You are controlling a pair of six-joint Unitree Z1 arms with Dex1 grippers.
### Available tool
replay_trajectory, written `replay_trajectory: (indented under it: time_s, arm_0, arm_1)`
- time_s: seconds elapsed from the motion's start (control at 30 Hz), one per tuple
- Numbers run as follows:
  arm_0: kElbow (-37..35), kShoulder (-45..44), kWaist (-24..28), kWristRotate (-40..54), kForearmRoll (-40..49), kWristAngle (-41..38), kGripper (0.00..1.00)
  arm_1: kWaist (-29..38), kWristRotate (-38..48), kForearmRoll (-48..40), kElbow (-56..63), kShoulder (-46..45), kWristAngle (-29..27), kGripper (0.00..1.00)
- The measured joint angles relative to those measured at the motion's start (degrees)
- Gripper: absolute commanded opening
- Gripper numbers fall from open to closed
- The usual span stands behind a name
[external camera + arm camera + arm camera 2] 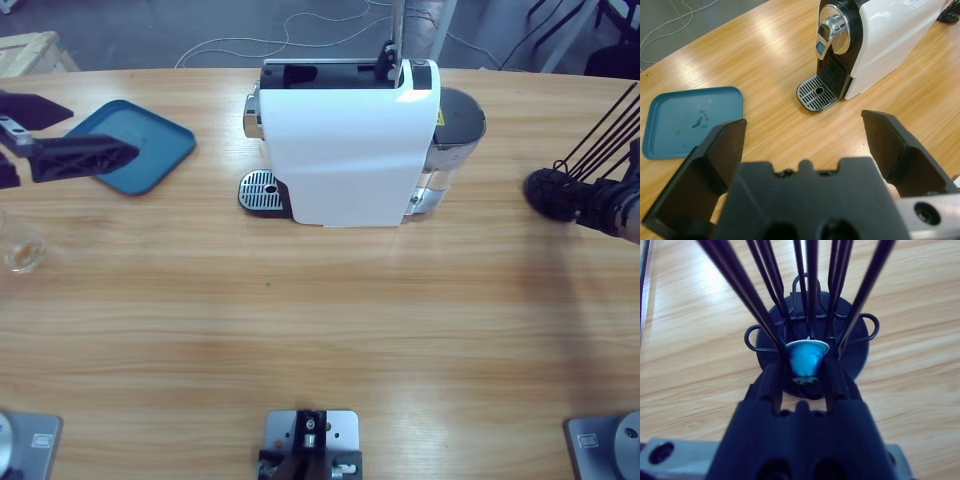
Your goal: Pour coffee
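Pinching a small blue coffee capsule (805, 360) in my right gripper (804, 374), its rim faces up inside the black wire rack (812, 340). My left gripper (802, 145) gapes empty near the flat teal plastic tray (687, 120).

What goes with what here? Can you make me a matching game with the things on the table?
Things:
1. flat teal plastic tray
2. big white coffee machine
3. small blue coffee capsule
4. clear drinking glass

Places:
A. at the table's far left edge
B. between the right gripper's jaws, in the black wire rack
C. middle of the table
D. under the open left gripper

Pairs: 1-D, 2-C, 3-B, 4-A
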Motion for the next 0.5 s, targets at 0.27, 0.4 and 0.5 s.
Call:
replay_trajectory:
  time_s: [0.27, 0.4, 0.5]
  arm_0:
    - [0.01, 0.00, 0.00, 0.00, 0.00, 0.00, 0.991]
    - [0.01, 0.00, 0.00, 0.00, 0.00, 0.00, 0.991]
    - [0.10, 0.00, 0.00, 0.00, 0.00, 0.00, 0.991]
  arm_1:
    - [0.00, -0.05, -0.22, 0.16, 0.00, 0.00, 0.177]
    - [-0.07, -0.03, -0.22, 0.16, -0.01, 0.00, 0.172]
    - [-0.45, -0.02, -0.23, 0.16, -0.01, 0.15, 0.046]
